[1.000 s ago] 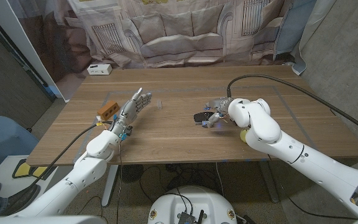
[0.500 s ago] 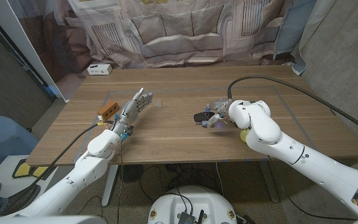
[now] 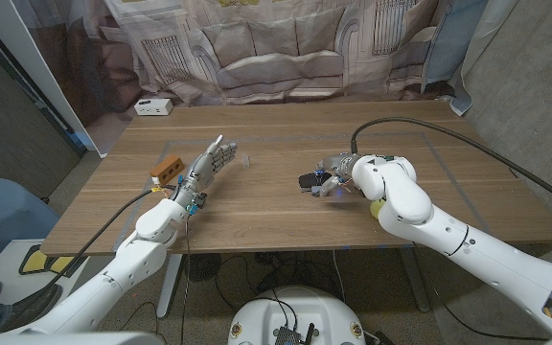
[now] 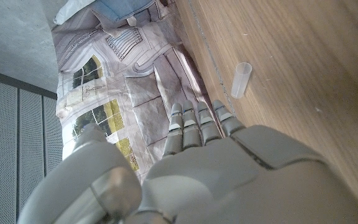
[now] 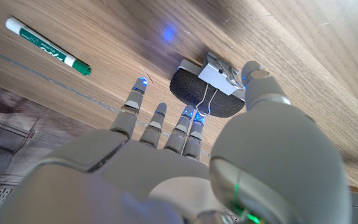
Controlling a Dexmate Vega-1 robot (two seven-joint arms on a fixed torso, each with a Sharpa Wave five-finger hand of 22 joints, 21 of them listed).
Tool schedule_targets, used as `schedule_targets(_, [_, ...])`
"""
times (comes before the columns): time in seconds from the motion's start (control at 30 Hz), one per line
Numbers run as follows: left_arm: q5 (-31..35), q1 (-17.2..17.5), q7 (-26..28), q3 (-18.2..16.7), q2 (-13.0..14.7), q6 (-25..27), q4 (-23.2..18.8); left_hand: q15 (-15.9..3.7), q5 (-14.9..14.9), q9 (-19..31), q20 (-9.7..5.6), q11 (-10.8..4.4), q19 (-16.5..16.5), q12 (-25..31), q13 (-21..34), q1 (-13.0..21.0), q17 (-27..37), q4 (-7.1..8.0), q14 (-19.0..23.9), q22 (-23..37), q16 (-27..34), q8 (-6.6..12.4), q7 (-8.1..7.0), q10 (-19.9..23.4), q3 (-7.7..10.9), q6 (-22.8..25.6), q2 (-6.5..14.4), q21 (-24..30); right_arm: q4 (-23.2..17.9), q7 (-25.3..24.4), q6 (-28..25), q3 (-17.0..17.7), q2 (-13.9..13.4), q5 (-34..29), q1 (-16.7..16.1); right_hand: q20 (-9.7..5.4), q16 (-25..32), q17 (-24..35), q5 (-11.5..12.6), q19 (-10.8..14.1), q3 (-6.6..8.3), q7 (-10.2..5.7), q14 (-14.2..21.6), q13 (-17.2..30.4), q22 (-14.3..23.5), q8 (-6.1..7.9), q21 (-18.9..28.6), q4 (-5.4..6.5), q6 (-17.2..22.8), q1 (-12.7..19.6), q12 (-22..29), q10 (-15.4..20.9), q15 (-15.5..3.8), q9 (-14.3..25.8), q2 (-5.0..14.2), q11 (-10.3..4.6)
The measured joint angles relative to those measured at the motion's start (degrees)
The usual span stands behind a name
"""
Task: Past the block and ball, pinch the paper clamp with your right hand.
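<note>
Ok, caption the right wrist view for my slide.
Right hand reaching over the silver paper clamp, green marker lying nearby on the table.

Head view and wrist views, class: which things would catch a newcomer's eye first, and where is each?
The white right hand reaches over the silver paper clamp with wire handles near the middle of the wooden table. The left hand is raised with fingers spread, beside the orange block at the table's left. A green-capped white marker lies apart from the clamp.

Silver paper clamp [image 5: 205, 93] with wire handles, green-capped white marker [image 5: 47, 46], orange block [image 3: 165, 172], yellow-green ball [image 3: 376, 207].
</note>
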Motion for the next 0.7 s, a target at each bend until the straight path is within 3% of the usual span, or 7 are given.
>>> schedule_targets(0.7, [-0.2, -0.3, -0.6, 0.2, -0.2, 0.0, 0.8, 0.0, 0.0, 0.0, -0.29, 0.0, 0.3, 0.0, 0.0, -0.3, 0.0, 0.01, 0.0, 0.0, 0.0, 0.0, -0.2, 0.0, 0.0, 0.2, 0.3, -0.2, 0.1, -1.1, -1.5, -0.4, 0.2, 0.3, 0.0, 0.38, 0.4, 0.0, 0.2, 1.5, 0.24, -0.39, 1.8, 0.0, 0.0, 0.89, 0.0, 0.23, 2.7, 0.8, 0.2, 2.6, -0.34, 0.3, 0.83, -0.35])
